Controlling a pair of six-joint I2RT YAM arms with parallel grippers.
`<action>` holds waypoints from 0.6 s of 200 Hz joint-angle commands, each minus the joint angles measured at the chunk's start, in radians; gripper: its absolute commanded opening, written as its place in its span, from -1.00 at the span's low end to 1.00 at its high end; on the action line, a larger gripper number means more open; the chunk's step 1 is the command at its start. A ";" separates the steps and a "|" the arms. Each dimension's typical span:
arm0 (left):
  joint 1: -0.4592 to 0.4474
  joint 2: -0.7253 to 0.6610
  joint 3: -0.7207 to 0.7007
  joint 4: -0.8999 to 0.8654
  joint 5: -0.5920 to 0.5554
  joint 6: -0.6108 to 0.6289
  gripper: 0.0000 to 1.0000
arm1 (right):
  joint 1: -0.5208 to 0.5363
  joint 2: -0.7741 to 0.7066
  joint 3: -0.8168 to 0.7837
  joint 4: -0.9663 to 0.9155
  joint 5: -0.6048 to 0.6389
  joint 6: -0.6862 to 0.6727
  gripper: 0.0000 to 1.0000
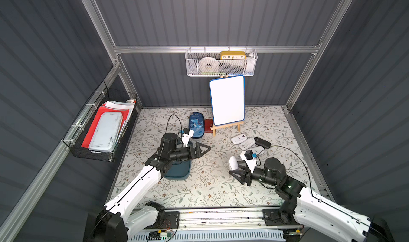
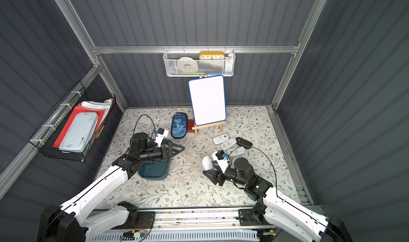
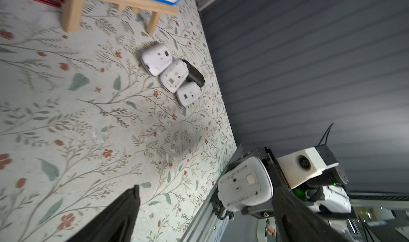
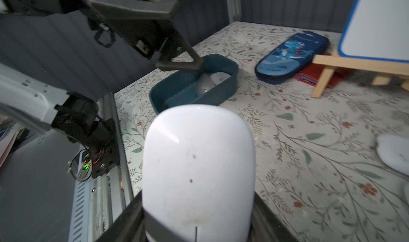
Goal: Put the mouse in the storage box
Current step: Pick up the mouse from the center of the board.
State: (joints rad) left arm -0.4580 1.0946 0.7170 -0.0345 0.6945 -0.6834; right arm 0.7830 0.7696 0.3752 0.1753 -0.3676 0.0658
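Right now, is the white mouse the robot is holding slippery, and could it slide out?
Probably a bit slippery: the white mouse has a smooth, glossy shell that catches the light. It looks stiff, not floppy, in the right gripper. It seems gripped only near one end, so it might tilt or slide if jolted.

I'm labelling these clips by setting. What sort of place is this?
Probably a lab test booth staged as a desk: grey walls on an aluminium frame, office things like mice and a whiteboard.
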 commanded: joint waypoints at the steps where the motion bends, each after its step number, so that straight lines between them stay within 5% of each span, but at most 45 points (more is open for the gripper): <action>1: -0.075 0.028 -0.010 0.043 -0.012 0.016 0.96 | 0.078 0.076 0.086 0.041 -0.007 -0.168 -0.28; 120: -0.149 0.053 -0.083 -0.014 -0.111 0.012 0.70 | 0.168 0.400 0.276 -0.009 0.088 -0.222 -0.24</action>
State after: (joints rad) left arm -0.5999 1.1545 0.6567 -0.0124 0.6155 -0.6842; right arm 0.9466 1.1507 0.6075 0.1669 -0.3233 -0.1364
